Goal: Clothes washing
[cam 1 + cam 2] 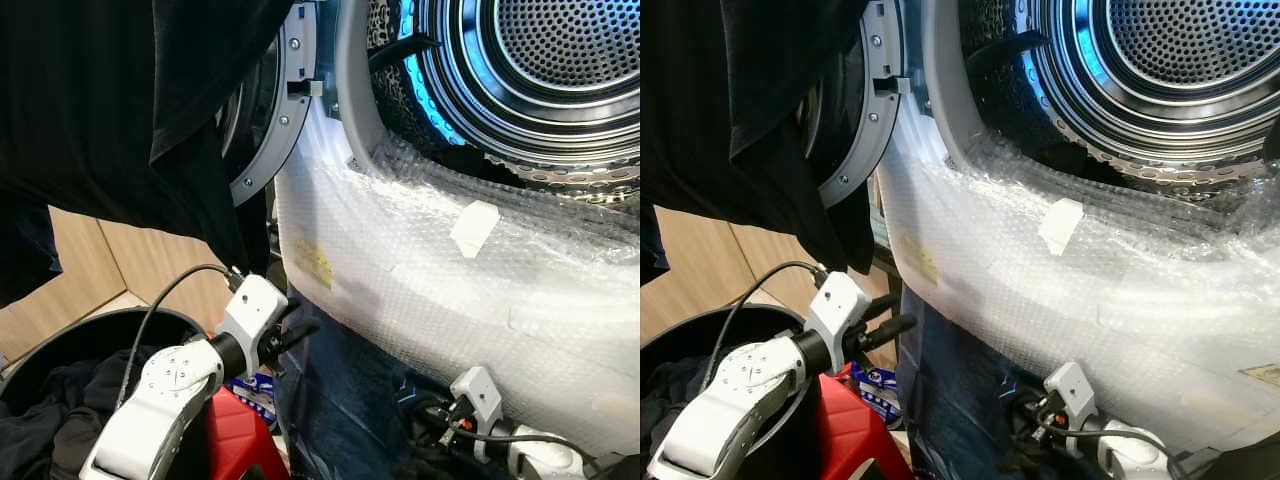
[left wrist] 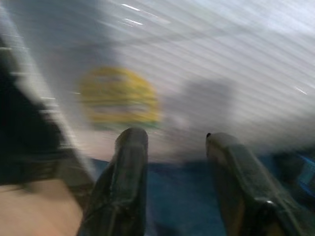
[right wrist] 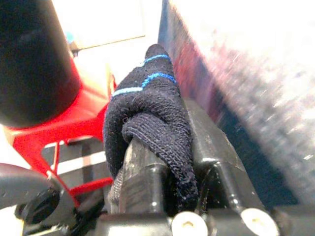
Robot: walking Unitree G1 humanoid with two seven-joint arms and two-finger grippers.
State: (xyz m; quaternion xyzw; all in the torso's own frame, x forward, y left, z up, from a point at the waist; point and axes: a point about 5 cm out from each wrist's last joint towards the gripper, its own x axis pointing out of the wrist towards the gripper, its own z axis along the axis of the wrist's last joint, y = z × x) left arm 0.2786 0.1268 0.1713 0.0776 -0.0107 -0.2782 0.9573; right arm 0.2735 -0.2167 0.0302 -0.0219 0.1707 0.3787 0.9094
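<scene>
I see a dark knitted sock (image 3: 147, 128) with thin blue stripes bunched in my right end effector (image 3: 167, 162). More dark clothes (image 1: 60, 400) fill the black basket (image 1: 60, 335); a black garment (image 1: 120, 110) hangs over the washer door (image 1: 270, 120).

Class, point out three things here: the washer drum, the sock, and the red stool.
Drum (image 1: 565, 50), left eye view, perforated back wall.
Sock (image 3: 147, 113), right wrist view, knitted middle, held in the right gripper (image 3: 170, 147).
Red stool (image 1: 235, 435), left eye view, seat edge.

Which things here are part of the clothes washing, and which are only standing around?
Part of the job:
- washing machine drum
- open door
- black garment hanging over the door
- knitted dark item in the right gripper
- black basket of clothes
- left gripper, open

Standing around:
- red stool
- bubble wrap
</scene>
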